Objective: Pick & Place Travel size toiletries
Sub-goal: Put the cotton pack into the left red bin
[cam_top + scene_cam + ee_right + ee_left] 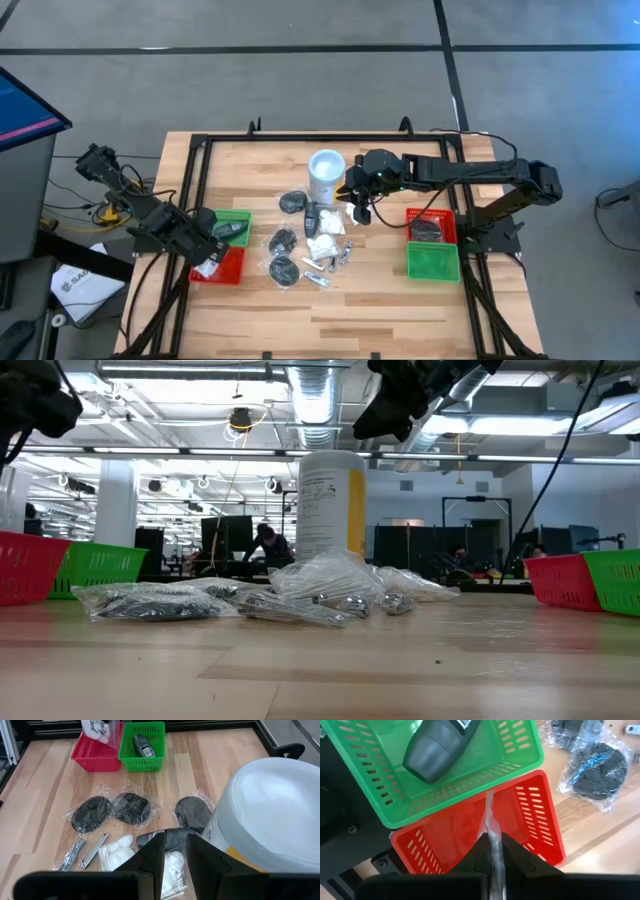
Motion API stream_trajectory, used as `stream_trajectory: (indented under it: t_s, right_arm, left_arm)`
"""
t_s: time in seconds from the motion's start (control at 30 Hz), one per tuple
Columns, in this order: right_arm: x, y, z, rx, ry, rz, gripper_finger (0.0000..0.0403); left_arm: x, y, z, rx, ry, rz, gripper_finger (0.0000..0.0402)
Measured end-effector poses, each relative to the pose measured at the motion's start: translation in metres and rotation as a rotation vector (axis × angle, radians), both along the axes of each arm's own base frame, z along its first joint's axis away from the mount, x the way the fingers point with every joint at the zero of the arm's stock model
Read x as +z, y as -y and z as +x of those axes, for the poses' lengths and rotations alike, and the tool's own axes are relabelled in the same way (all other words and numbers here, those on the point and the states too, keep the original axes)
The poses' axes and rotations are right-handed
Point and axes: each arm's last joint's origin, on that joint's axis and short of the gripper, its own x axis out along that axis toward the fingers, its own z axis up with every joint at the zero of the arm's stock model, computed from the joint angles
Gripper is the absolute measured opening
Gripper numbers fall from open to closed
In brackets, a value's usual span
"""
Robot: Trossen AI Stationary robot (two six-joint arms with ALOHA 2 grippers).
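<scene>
left gripper (208, 262) is hovering over the red tray (228, 268) near the bench's left edge, fingers pressed together and pinching the clear edge of a white packet (208, 268) that is hanging above that tray; in the left wrist view the thin clear film (492, 837) is running up from between the fingers (516, 857). the green tray (237, 217) is touching the red one on its far side and is holding a dark oblong piece (230, 230). right gripper (358, 213) is sitting just beside the white canister (326, 175) at the bench's far middle, fingers set slightly apart with a white packet (167, 838) between them in the right wrist view; cannot tell if it is actually gripping it. the rest of the toiletries are lying mid-bench: black round pots in clear bags (284, 240), another one (283, 270) nearer the front edge, one (293, 202) beside the canister, white packets (324, 247), and thin silvery pieces (335, 260). near the right edge a second red tray (430, 226) is holding something dark, with a second green tray (433, 262) touching its front side. in the low view the bagged items (300, 595) are lying in front of the canister (331, 505).
</scene>
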Motion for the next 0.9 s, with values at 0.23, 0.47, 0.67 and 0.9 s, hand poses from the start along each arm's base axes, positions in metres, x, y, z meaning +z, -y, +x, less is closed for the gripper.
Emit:
stream_trajectory:
  t_s: [0.23, 0.47, 0.67, 0.9]
  right_arm:
    - [0.000, 0.000, 0.000, 0.002, 0.000, -0.003, 0.0072]
    - [0.000, 0.000, 0.000, 0.002, 0.000, -0.003, 0.0072]
    - [0.000, 0.000, 0.000, 0.002, 0.001, -0.003, 0.0072]
    - [0.000, 0.000, 0.000, 0.002, 0.001, -0.003, 0.0072]
  left_arm:
    - [-0.008, 0.006, 0.006, -0.001, -0.074, 0.019, 0.0008]
    - [-0.015, 0.012, 0.012, -0.001, -0.149, 0.026, 0.0008]
    - [-0.019, 0.014, 0.015, 0.000, -0.177, 0.045, 0.0015]
    - [-0.024, 0.016, 0.018, 0.001, -0.208, 0.063, 0.0018]
